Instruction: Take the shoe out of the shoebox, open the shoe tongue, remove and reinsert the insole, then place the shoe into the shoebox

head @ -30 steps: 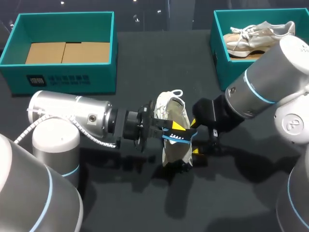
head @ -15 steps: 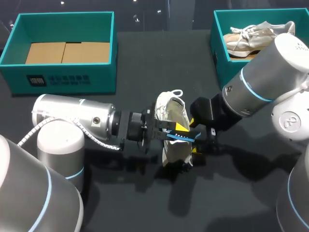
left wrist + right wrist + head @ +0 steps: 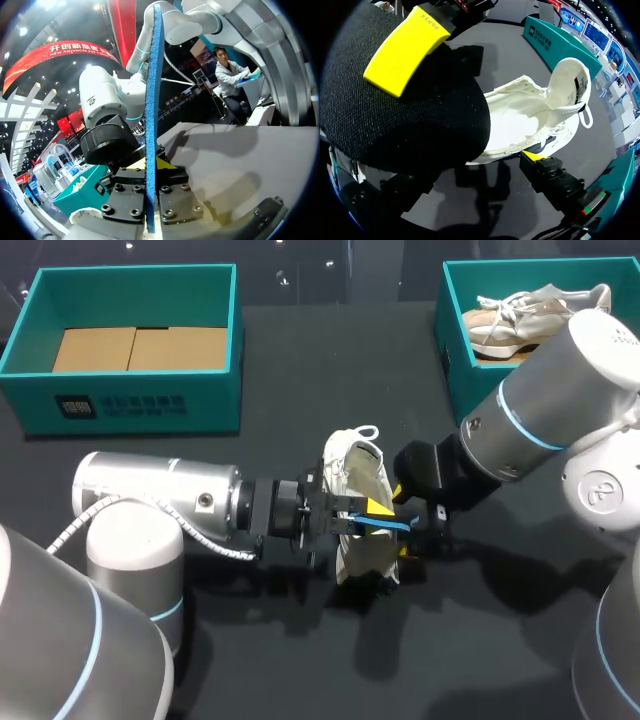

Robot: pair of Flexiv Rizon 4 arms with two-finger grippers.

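Blue insole (image 3: pixel 151 100) is held clear of the shoe. The left gripper (image 3: pixel 150 186) has its jaws pressed together on the near end, so the insole stands edge-on ahead of that gripper. On the head view the insole runs as a thin strip from the left gripper across the front of the shoe (image 3: pixel 358 475).

The shoe stands at mid-table, tongue at the far end. Its opening faces the right gripper (image 3: pixel 403 527), and the white inside is bare in the right wrist view. The right gripper sits just beside the shoe. The insole's dark face blocks that camera, but this gripper is spread, not clamped on the shoe.

At the far edge of the table (image 3: pixel 300 360), well apart from the shoe, stand two teal boxes. The left-hand shoebox (image 3: pixel 140 390) holds only a cardboard liner (image 3: pixel 135 348). The right-hand shoebox (image 3: pixel 455 360) holds a second shoe (image 3: pixel 520 315).

Assessment: the insole is removed and reinsertion is the step in hand. The next move calls for the insole's free end to be turned into line with the shoe opening, then slid toward the toe while the shoe is kept steady. Returning the shoe to a box remains to be done.
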